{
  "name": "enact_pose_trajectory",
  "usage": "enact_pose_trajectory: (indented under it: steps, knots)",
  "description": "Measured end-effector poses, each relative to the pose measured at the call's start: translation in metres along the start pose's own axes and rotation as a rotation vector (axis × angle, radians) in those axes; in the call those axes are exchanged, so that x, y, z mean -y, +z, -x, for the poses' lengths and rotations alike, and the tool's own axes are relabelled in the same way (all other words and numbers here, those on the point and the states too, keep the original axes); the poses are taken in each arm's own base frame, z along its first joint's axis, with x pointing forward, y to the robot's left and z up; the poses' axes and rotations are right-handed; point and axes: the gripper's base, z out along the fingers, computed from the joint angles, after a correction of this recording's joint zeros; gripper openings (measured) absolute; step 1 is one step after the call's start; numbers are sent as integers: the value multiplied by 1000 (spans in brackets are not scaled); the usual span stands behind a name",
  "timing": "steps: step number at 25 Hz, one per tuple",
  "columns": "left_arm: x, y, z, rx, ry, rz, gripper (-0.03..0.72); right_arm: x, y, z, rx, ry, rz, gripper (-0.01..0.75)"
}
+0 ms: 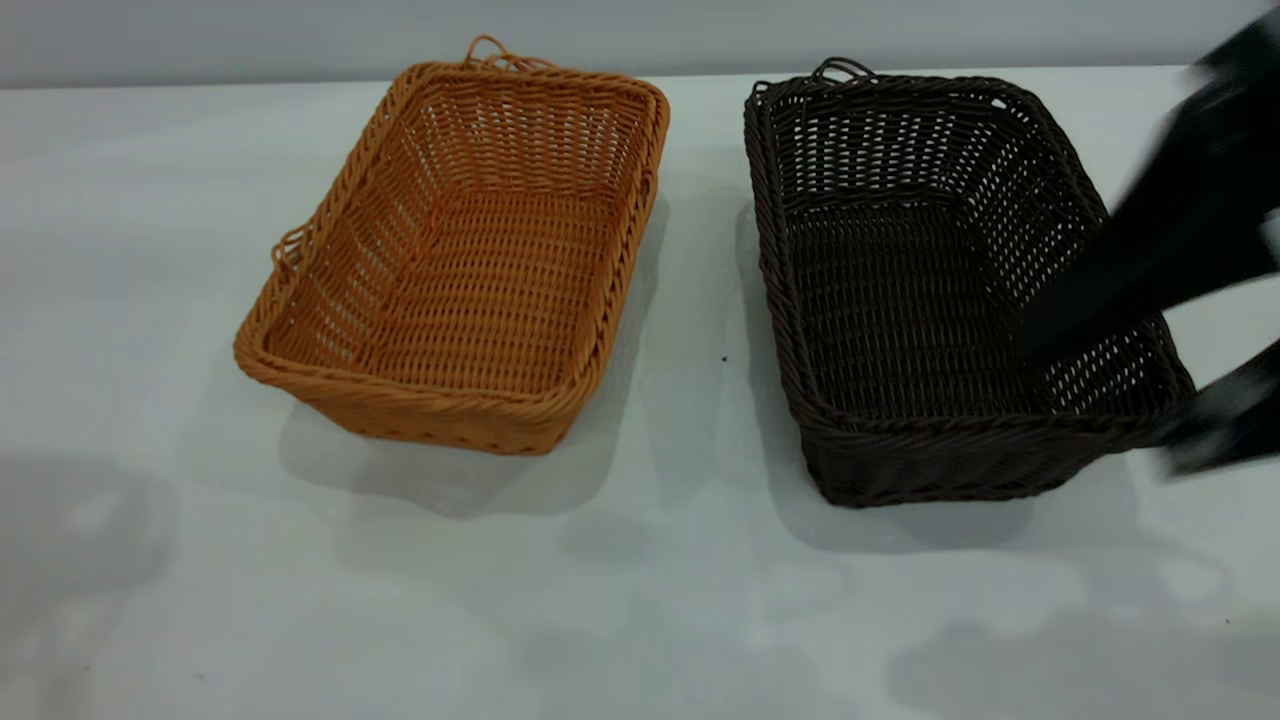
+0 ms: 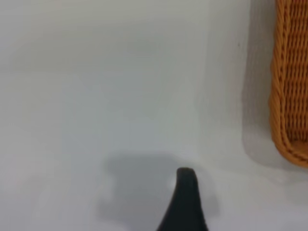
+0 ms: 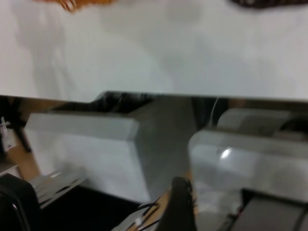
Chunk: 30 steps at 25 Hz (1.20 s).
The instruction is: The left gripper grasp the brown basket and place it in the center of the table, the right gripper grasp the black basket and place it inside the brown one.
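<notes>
The brown basket [image 1: 460, 270] stands upright on the white table [image 1: 640, 600], left of the middle. The black basket [image 1: 950, 290] stands beside it on the right, a gap between them. My right gripper [image 1: 1100, 400] comes in blurred from the right edge. It is open, with one finger over the black basket's inside and the other beyond its right front corner. It holds nothing. My left gripper is out of the exterior view. One of its fingers [image 2: 185, 197] shows above bare table, apart from the brown basket's rim [image 2: 288, 96].
The table's back edge meets a grey wall [image 1: 300, 30]. The right wrist view looks past the table's front edge [image 3: 154, 94] at grey boxes [image 3: 86, 149] and gear below.
</notes>
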Motion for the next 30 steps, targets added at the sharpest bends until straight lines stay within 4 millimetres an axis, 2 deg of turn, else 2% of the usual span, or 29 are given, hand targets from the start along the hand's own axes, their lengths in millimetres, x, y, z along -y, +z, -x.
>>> enact_pose_trajectory:
  steps: [4, 8, 12, 16, 22, 30]
  knots:
    - [1, 13, 4, -5, -22, -13, 573, 7, 39, 15, 49, 251, 13, 586]
    - [1, 15, 9, 26, -23, -14, 573, 20, 67, 28, 72, 517, 72, 586]
    - [1, 15, 9, 34, -28, -15, 573, 27, 87, 40, 40, 610, 85, 586]
    - [1, 15, 9, 35, -29, -15, 573, 34, 96, 50, 58, 706, 55, 586]
    - [1, 15, 10, 43, -29, -15, 573, 48, 97, 53, 167, 905, -62, 586]
    - [2, 23, 10, 24, -31, -15, 573, 52, 106, 74, 252, 943, -112, 586]
